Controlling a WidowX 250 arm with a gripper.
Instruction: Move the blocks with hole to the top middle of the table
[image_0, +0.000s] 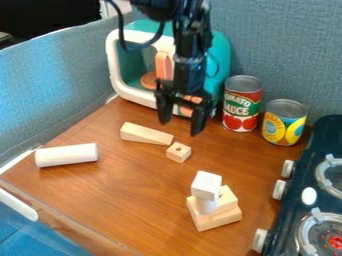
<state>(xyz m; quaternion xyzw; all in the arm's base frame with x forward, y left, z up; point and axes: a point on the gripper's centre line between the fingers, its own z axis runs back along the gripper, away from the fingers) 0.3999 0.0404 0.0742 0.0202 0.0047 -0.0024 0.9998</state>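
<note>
Brown wood-grained worktop (120, 200) in a blue-grey corner.
The fabric-covered left panel (40, 85) carries a pale bluish sheen; the back panel (287, 45) rises behind a teal-and-white toy oven (222, 55), and a dark toy stove (300, 172) stands along the right side.

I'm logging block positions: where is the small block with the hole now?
The small block sits near mid-table in the camera view, by the wedge-shaped block, at its thin right end, below the gripper.
</note>
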